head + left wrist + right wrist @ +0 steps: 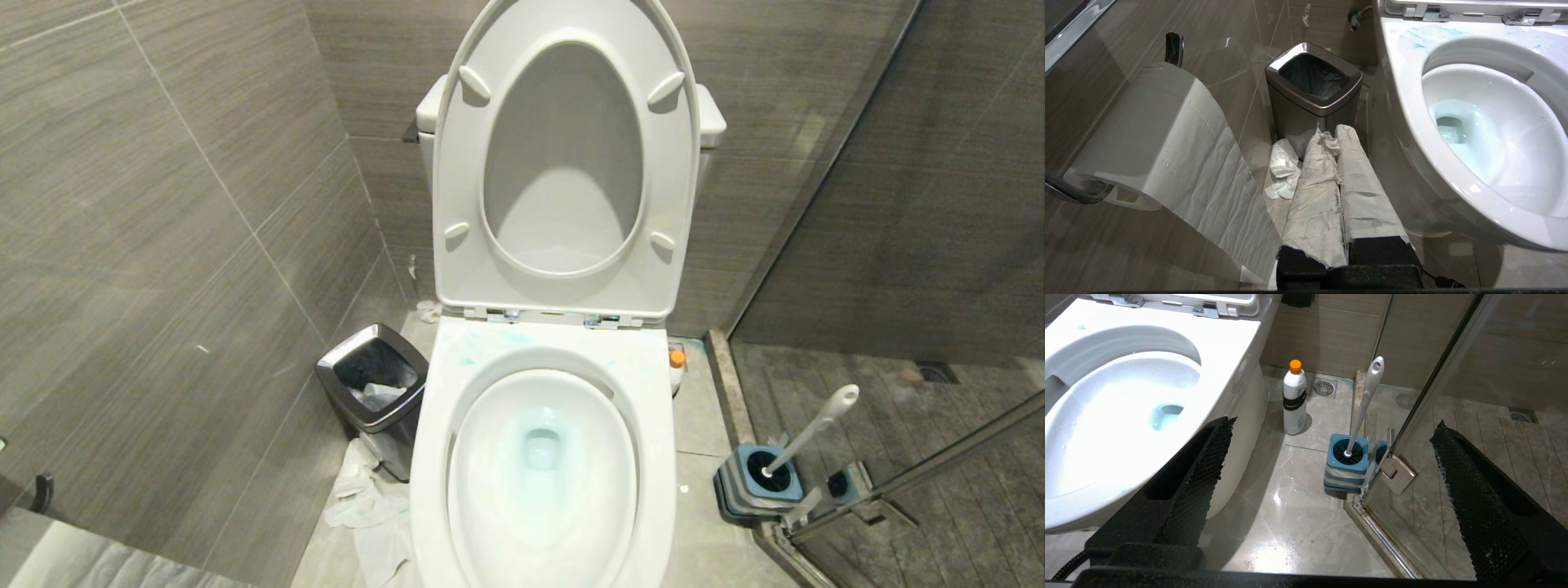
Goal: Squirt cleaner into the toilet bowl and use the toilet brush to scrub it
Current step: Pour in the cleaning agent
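1. Head view: the toilet bowl (543,457) fills the lower middle, seat and lid raised at twelve o'clock. Turquoise cleaner (540,447) tints the water, and faint streaks mark the rim's back edge. The toilet brush (811,431) stands in its blue holder (758,482) at about four o'clock from the bowl, beside the glass shower door (914,474). A chrome-rimmed bin (377,390) sits at nine o'clock, with crumpled tissue (367,506) on the floor below it. Neither arm shows here.

2. Left wrist view: the left gripper (1338,143) has its paper-wrapped fingers pressed together, holding nothing. It hangs just in front of the bin, with the bowl at two o'clock and a toilet paper roll (1151,134) at nine o'clock.

3. Right wrist view: the right gripper (1331,457) stands spread wide and empty. The brush handle rises between its fingers — the holder straight ahead at twelve o'clock. An orange-capped white bottle (1295,401) stands near eleven o'clock, beside the bowl's base.

4. Judgement: cleaner seems already in, so fetching the brush looks next. Grip the handle high near its rounded tip, lift straight up to clear the holder, and keep away from the glass door — it is just beside.
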You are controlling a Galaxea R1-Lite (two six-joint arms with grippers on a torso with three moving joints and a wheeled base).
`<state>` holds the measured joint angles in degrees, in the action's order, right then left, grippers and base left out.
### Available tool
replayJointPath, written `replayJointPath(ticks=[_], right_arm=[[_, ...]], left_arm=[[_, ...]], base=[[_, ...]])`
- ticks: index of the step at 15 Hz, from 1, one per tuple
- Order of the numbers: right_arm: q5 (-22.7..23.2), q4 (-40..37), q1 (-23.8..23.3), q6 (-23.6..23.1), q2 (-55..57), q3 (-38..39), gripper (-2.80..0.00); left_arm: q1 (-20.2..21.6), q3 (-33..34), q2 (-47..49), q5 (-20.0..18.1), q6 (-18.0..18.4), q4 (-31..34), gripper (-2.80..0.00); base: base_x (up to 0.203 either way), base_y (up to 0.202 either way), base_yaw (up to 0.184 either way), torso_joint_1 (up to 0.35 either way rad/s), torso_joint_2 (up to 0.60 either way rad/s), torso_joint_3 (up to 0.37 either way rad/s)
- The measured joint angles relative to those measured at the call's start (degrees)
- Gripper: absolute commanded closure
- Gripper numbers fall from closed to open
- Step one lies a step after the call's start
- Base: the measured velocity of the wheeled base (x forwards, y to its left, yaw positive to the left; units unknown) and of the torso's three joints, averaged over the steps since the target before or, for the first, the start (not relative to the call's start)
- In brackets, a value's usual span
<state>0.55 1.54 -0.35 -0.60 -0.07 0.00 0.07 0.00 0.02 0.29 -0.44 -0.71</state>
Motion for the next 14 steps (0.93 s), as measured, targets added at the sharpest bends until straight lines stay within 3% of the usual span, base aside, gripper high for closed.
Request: replayJointPath(ticks=[10,14], right_arm=[[0.04,0.0,0.0,0.0,0.0,0.0,-2.8],[0.05,0.02,0.0,0.0,0.0,0.0,-2.8]], left_arm=[[0.0,0.0,0.0,0.01,-0.05,-0.04,0.0],[0.0,0.0,0.0,0.03,-0.05,-0.06,0.0]], base=[[0.0,0.0,0.0,0.0,0.0,0.0],[0.0,0.0,0.0,0.004,0.0,-0.124]])
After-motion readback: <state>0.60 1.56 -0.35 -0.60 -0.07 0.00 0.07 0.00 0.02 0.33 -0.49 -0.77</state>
